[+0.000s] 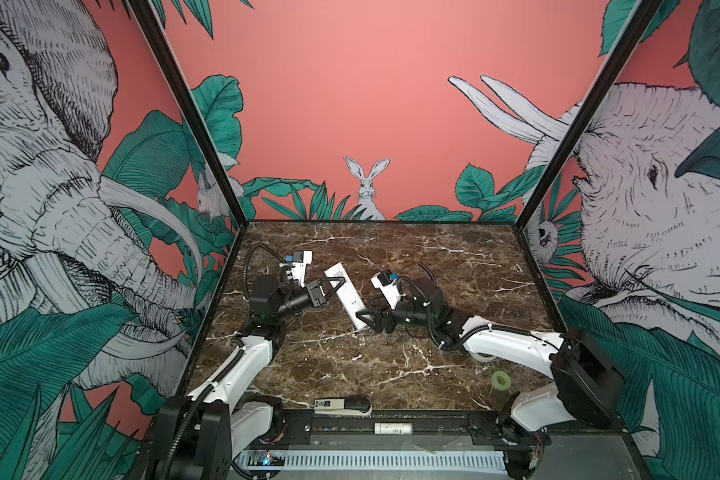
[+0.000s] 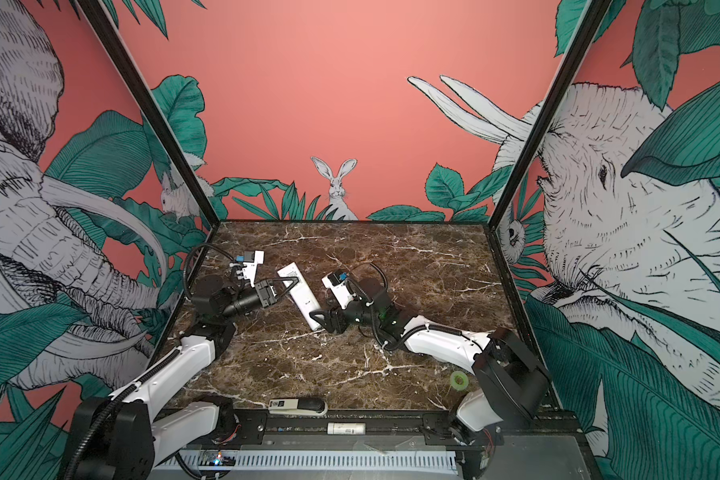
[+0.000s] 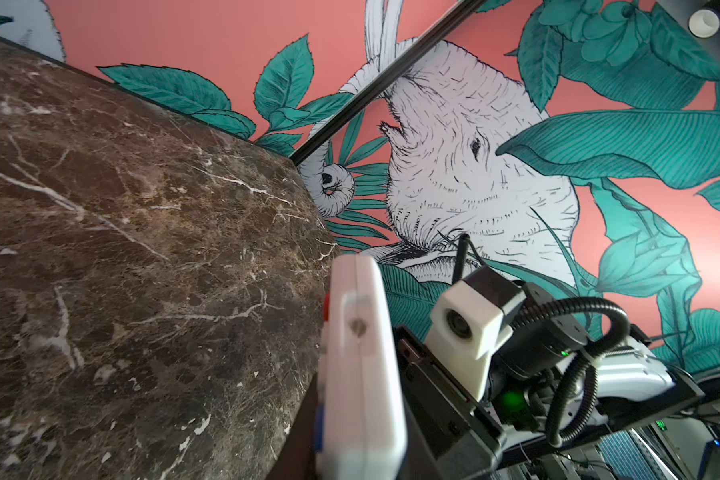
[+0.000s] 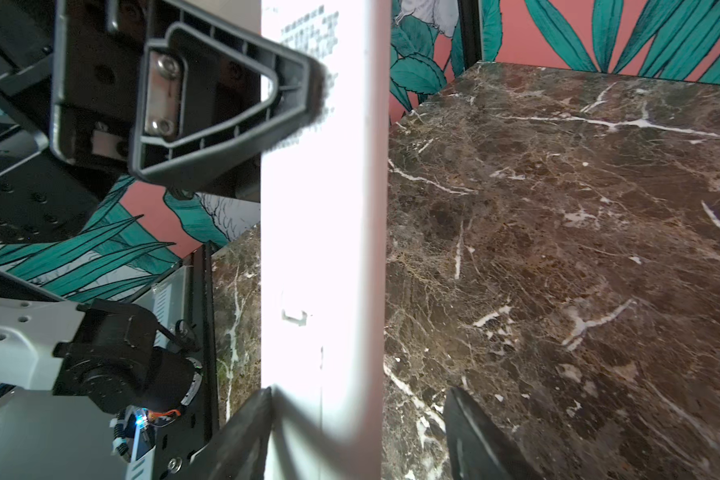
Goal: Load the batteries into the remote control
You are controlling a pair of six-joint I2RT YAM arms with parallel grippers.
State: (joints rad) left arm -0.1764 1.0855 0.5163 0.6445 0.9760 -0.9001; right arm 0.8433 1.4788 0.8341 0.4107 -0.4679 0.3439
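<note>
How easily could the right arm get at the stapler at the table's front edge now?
Probably yes, though not at once. The stapler lies alone, uncovered, at the front edge of the table. The jaws of the right arm stand open astride the remote control, so it must back off first.

A slim white rectangular plastic remote control (image 4: pixel 325 249) shows its back in front of the dark brown veined marble tabletop (image 4: pixel 558 249). The left gripper (image 4: pixel 314 97) presses a black triangular finger (image 4: pixel 225 95) onto its printed end; the right gripper (image 4: pixel 360 399) straddles the other end, one finger (image 4: pixel 242 436) touching, one apart
</note>
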